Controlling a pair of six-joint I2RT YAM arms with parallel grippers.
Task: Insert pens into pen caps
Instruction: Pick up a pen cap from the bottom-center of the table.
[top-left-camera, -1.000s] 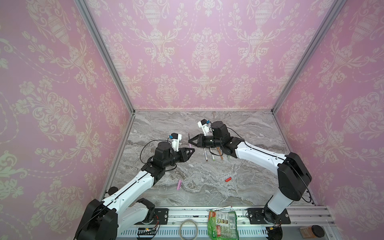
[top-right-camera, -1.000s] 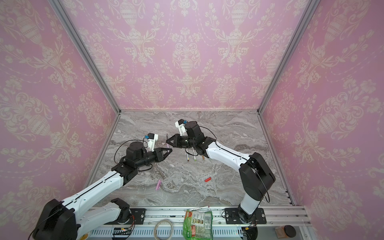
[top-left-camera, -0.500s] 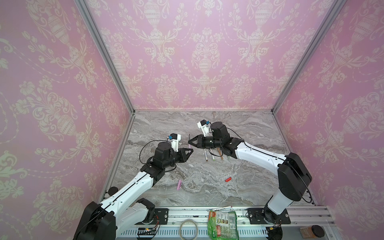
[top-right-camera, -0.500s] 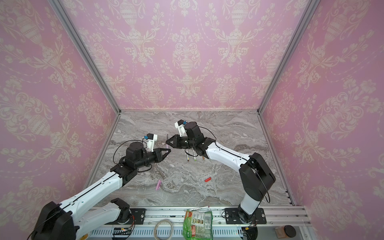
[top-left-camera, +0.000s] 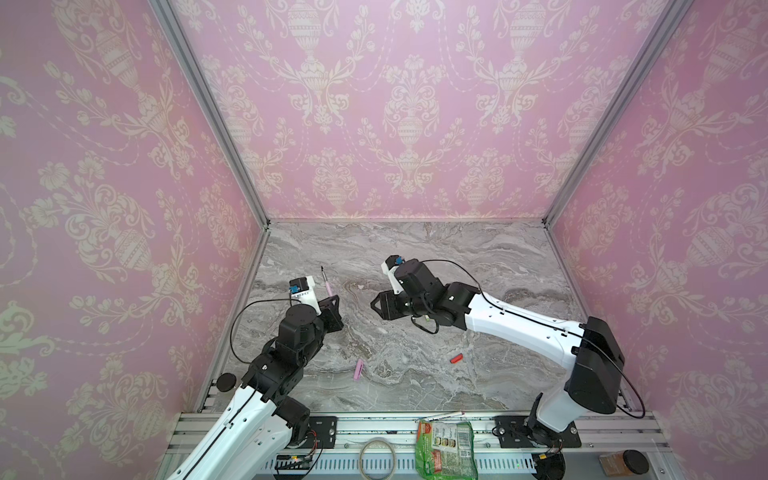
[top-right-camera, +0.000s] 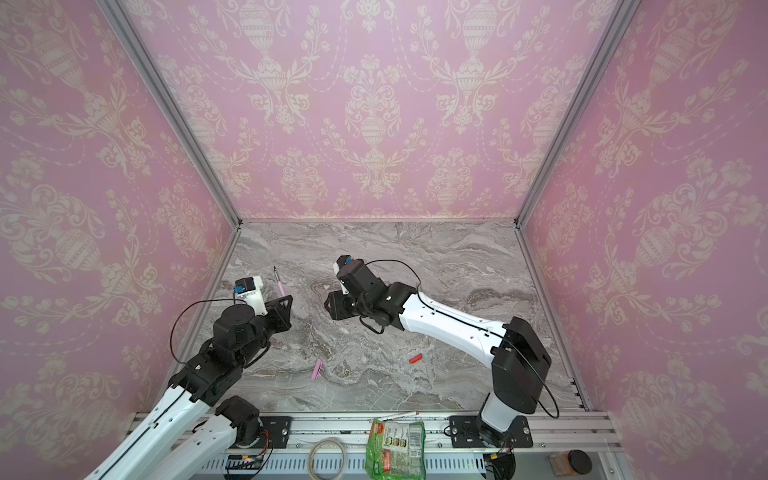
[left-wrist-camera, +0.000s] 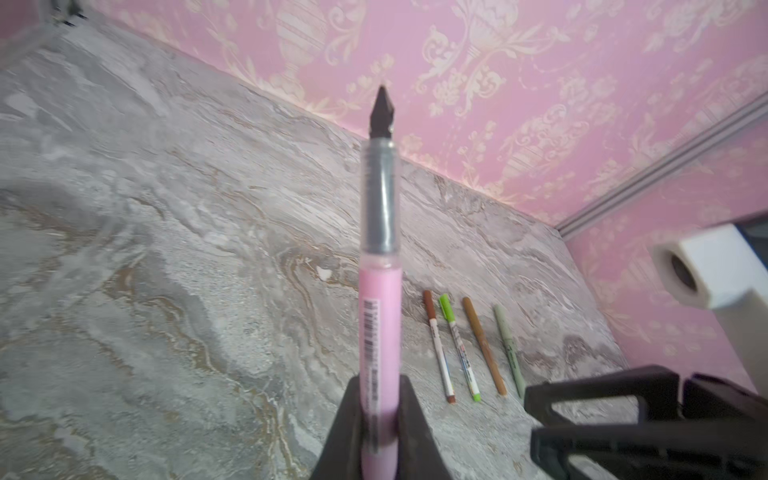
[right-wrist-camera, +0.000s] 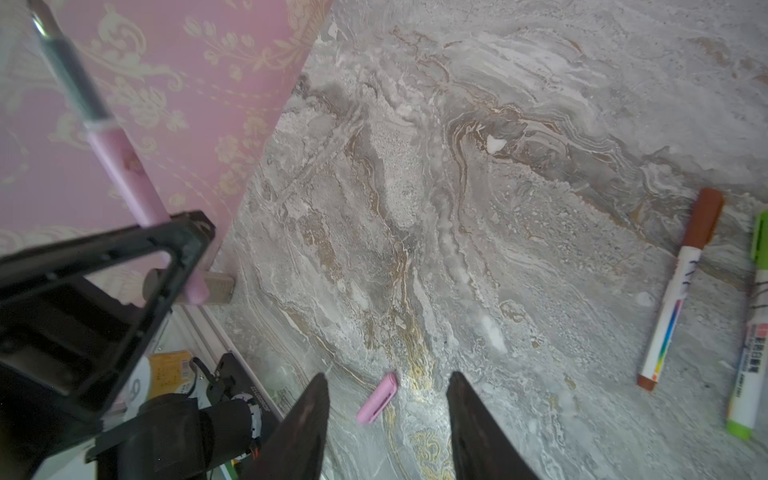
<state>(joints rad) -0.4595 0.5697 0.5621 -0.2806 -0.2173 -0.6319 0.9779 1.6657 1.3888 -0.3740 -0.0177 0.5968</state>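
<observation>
Held: pink pen (left-wrist-camera: 380, 324) nib-up in my left jaws; right jaws, parted and empty, should pinch pink cap (right-wrist-camera: 377, 397) by its seemingly closed end.

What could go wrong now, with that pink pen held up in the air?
The left pincer grips the pink pen near its back end, so it may tilt or slip when pushed into a cap. The pink cap lies flat on the table; the open right pincer might nudge it away.
</observation>
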